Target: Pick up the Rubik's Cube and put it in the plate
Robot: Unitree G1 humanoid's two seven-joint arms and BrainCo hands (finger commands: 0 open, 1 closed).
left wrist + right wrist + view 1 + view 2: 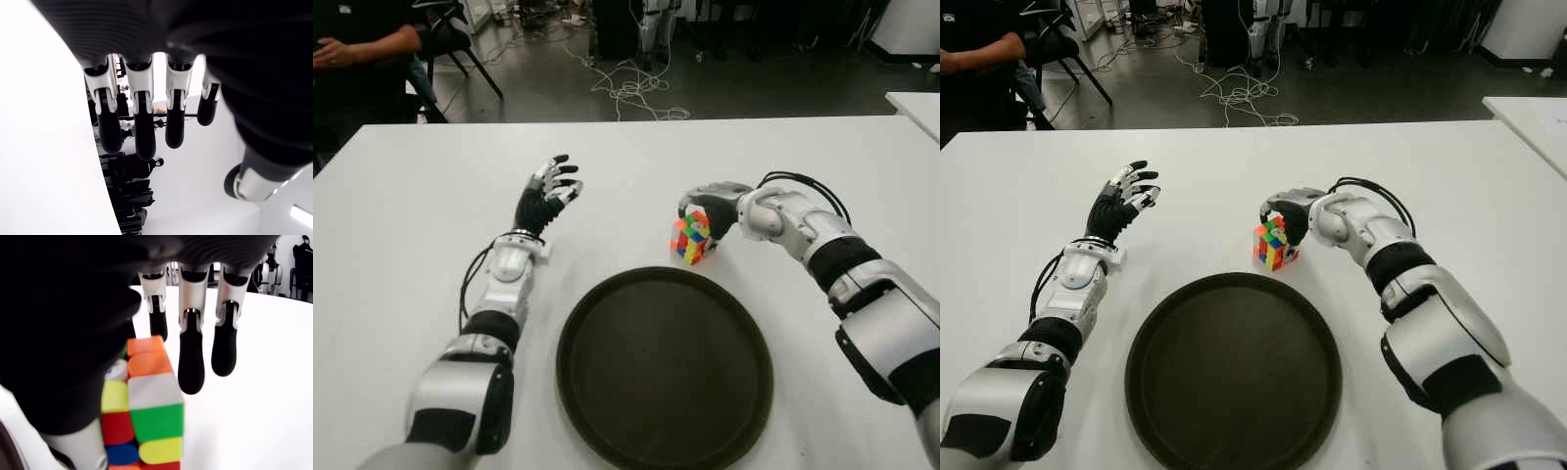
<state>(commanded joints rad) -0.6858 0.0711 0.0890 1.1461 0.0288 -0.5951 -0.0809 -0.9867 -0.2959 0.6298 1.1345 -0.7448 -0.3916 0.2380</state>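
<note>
A broad white table [401,225] with a smooth matte top fills the scene; past its far edge lies a dark floor strewn with pale cables [631,90], and a seated person [357,49] shows at the far left corner.

The Rubik's Cube [690,238] stands on the table just beyond the far right rim of the plate [664,367], touching the surface and not the plate. It is a cube, so it has no long axis; it sits turned so that one vertical edge faces the robot, with two glossy faces of red, green, yellow, blue, orange and white tiles showing on either side of that edge.

The plate is a round, dark, shallow dish with a low raised rim, lying flat at the near middle of the table.

The right hand [710,208] is over the cube from its right and far side. In the right wrist view its black-tipped fingers [190,360] hang extended beyond the cube without closing, while the thumb side lies against the cube's near face.

The left hand [548,193] shows to the far left of the plate, fingers spread and holding nothing.
</note>
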